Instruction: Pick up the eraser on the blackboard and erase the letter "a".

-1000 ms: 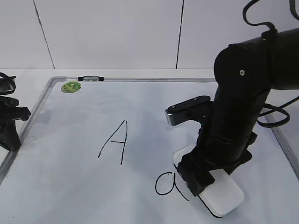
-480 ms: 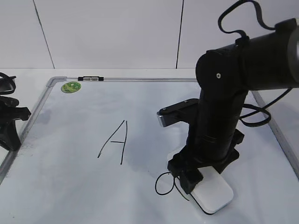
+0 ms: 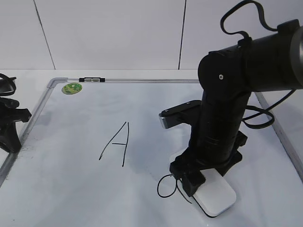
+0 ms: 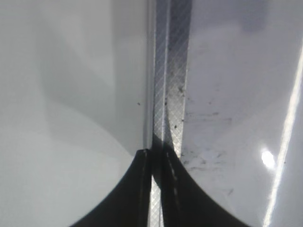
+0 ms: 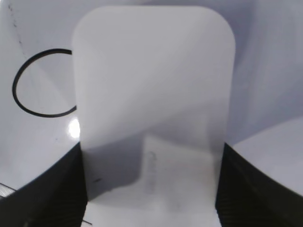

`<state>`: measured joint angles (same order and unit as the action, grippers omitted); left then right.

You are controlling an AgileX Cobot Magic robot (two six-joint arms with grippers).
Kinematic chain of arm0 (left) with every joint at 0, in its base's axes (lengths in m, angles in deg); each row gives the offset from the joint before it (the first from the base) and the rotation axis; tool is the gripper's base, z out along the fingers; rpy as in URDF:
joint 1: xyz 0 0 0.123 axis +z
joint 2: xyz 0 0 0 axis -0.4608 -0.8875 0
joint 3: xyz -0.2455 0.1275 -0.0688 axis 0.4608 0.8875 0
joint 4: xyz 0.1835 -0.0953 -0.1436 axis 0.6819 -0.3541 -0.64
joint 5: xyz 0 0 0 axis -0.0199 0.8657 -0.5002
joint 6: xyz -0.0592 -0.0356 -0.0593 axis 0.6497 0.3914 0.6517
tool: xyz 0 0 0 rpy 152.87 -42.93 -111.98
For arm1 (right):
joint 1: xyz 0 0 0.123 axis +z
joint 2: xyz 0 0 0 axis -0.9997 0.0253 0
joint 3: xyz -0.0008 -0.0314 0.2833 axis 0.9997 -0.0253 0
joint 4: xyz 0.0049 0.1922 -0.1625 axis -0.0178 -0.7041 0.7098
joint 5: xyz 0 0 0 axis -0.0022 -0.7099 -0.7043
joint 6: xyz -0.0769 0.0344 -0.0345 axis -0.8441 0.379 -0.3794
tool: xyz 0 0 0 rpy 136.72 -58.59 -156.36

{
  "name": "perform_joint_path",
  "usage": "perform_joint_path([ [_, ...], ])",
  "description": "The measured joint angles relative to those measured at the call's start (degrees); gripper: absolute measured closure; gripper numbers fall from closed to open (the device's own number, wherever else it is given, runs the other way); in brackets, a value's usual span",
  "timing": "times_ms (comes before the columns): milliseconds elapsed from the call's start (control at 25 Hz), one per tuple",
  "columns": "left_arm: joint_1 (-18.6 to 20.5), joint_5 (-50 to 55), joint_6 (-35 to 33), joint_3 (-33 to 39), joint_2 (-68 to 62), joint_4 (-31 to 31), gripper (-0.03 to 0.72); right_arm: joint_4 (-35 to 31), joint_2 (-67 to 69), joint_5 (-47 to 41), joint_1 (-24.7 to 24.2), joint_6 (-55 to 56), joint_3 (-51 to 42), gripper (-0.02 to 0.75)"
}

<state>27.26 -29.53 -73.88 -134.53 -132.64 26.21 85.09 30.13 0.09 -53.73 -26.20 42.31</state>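
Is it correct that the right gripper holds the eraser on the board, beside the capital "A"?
Not quite. The right gripper does hold the eraser on the whiteboard, but beside the lowercase letter "a", not the capital "A". The exterior view shows this.

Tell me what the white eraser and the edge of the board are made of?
The eraser looks like smooth white plastic: its top is even, matte, with rounded corners and a soft sheen. The right gripper has its fingers clamped on its sides. The whiteboard has a frame that looks like grey metal, probably aluminium, with a fine cross-hatched texture and a dull shine. Its writing surface is glossy white and reflects the lamp.
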Motion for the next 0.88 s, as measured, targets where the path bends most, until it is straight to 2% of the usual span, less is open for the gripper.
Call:
perform_joint_path([
  [160,0.0,-0.1,0.0,0.0,0.0,0.0,0.672,0.0,0.0,0.0,0.5,0.1,0.0,0.178],
  [520,0.0,-0.1,0.0,0.0,0.0,0.0,0.672,1.3,0.5,0.8,6.0,0.2,0.2,0.178],
  [880,0.0,-0.1,0.0,0.0,0.0,0.0,0.672,1.4,0.6,1.0,8.5,0.3,0.3,0.178],
])
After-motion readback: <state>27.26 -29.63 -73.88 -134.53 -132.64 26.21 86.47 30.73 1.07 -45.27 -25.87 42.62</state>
